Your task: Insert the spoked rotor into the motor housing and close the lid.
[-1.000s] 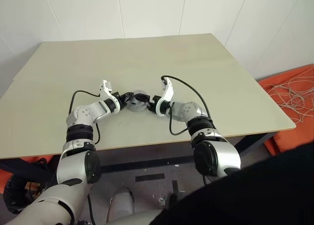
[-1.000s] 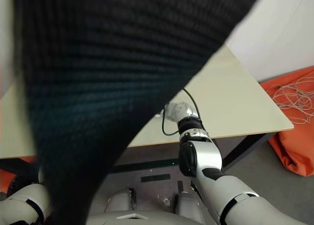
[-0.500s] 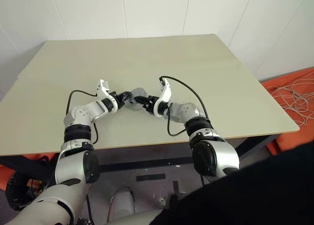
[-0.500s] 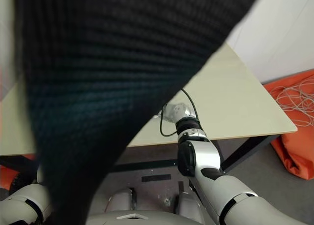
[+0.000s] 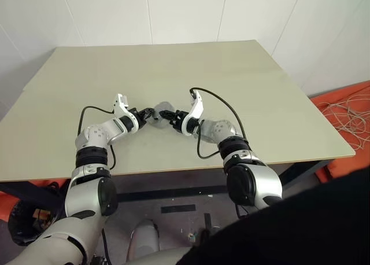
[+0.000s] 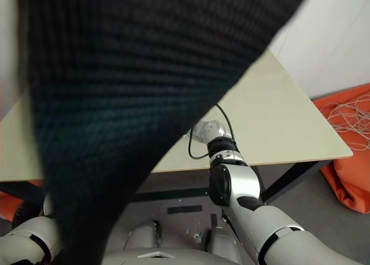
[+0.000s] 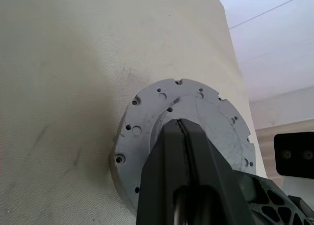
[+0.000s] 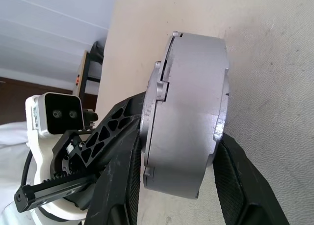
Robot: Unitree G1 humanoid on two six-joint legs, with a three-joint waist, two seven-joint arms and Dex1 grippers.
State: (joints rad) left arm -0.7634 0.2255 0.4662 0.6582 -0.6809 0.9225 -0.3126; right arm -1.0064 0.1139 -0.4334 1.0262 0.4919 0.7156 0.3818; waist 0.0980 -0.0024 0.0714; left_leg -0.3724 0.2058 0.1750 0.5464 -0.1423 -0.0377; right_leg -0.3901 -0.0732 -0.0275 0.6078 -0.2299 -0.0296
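One pale beige rectangular counter [image 5: 260, 103] carries the work; its broad surface lies bare on all sides of the assembly, with open room out to every edge. Beyond the counter's right edge, an orange cloth with pale tangled cord [image 5: 347, 111] lies on the floor, well apart from the assembly. One grey round metal motor housing [image 8: 189, 114], a thick drum, stands on edge near the counter's middle, between two claws. The housing's flat drilled silver lid [image 7: 147, 117] faces the left claw [image 7: 182, 129], whose two black fingers are pressed together against that face. The right claw [image 8: 179, 161] pinches the housing across its rim, one finger on each side. A dark blurred mass [image 6: 144, 91] hangs before the right eye view.
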